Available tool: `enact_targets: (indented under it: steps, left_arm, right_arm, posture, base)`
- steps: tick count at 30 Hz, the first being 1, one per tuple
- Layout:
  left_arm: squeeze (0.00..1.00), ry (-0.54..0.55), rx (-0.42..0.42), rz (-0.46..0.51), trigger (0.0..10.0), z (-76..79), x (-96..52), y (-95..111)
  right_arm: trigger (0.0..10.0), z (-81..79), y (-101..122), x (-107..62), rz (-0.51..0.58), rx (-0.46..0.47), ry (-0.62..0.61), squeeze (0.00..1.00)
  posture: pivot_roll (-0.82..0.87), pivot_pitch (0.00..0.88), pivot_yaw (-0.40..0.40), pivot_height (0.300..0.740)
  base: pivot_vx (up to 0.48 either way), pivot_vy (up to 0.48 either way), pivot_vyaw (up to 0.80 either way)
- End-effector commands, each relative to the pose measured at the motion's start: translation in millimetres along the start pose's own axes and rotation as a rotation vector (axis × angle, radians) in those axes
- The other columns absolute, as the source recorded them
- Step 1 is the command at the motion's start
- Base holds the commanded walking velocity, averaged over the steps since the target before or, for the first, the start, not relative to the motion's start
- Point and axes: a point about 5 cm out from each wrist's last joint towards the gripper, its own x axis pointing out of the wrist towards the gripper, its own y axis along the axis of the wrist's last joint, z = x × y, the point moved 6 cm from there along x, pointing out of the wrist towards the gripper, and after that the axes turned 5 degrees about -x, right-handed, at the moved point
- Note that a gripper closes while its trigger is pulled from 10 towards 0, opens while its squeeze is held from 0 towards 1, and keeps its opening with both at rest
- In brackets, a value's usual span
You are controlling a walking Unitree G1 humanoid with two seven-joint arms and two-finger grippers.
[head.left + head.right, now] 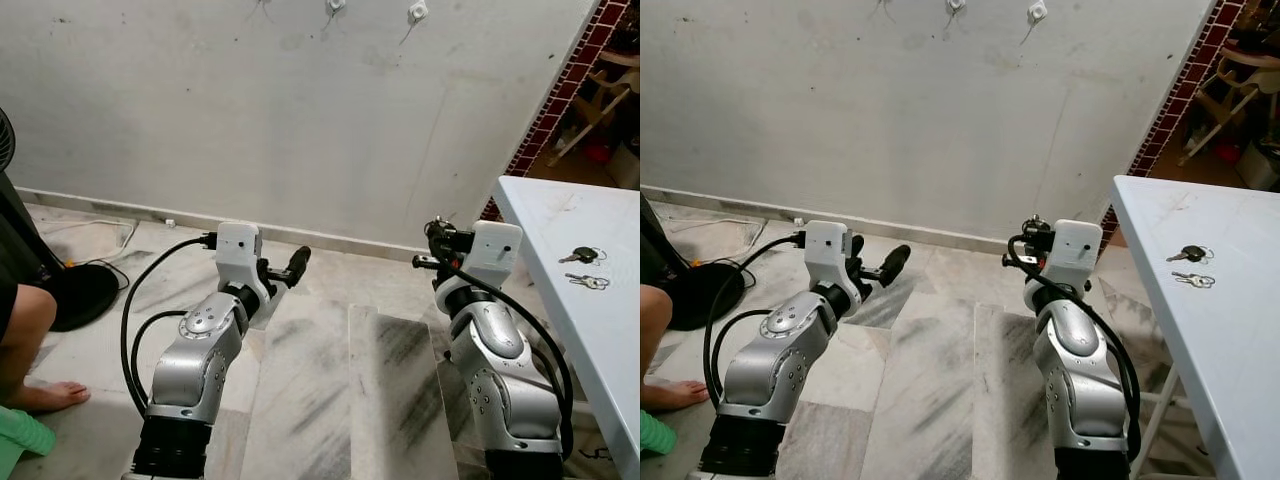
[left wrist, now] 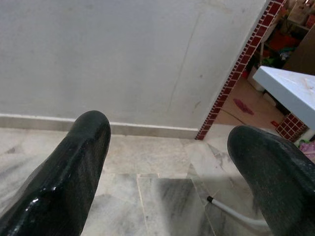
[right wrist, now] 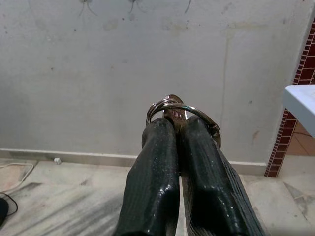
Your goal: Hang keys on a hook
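Left end effector (image 1: 297, 262) idle, glossy black fingers spread, high above veined marble floor (image 1: 330, 390). Right end effector (image 3: 179, 129) pinching key ring (image 3: 170, 109), thin bright steel loops, key blade between the pads. Pick-up done; lift to white wall hooks (image 1: 417, 11), high on scuffed plaster, left. Two more keys (image 1: 584, 267) lying on pale counter (image 1: 560, 215).

Open floor (image 1: 940, 380) lies between both arms and the wall (image 1: 300, 110); the table (image 1: 600, 300) blocks the right side.
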Motion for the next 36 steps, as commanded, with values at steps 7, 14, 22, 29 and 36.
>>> enact_targets:
  steps: [7, 14, 22, 29, 36]
  left_arm:
    - [0.00, -0.023, 0.006, 0.022, 10.0, 6.1, 1.9, 6.4]
    - [0.00, -0.023, 0.006, 0.020, 10.0, 6.3, 1.9, 5.9]
    - [0.00, -0.020, 0.004, 0.016, 10.0, 5.2, 1.1, 4.3]
    - [0.00, -0.023, -0.001, 0.009, 10.0, 7.3, 0.8, 1.4]
    - [0.00, -0.028, -0.003, 0.008, 10.0, 8.9, 1.6, 1.4]
  right_arm:
    - [10.0, -0.1, 2.5, 2.2, 0.014, -0.013, 0.008, 0.00]
    - [10.0, -0.3, 3.2, 4.1, 0.019, -0.020, 0.009, 0.00]
    - [10.0, 0.6, 4.3, 4.6, 0.026, -0.016, -0.004, 0.00]
    - [10.0, 2.2, 2.3, 4.2, 0.021, -0.024, -0.010, 0.00]
    - [10.0, 2.7, 0.3, 4.3, 0.012, -0.022, -0.011, 0.00]
  posture:
    - [0.12, 0.000, -0.098, 0.740]
    - [0.12, 0.000, -0.102, 0.740]
    - [0.12, 0.000, -0.101, 0.740]
    - [0.12, 0.000, -0.101, 0.740]
    - [0.11, 0.000, -0.100, 0.740]
  base:
    - [0.353, 0.000, 0.00]
    - [0.406, 0.000, 0.00]
    - [0.419, 0.000, 0.00]
    - [0.417, 0.000, 0.00]
    - [0.419, 0.000, 0.00]
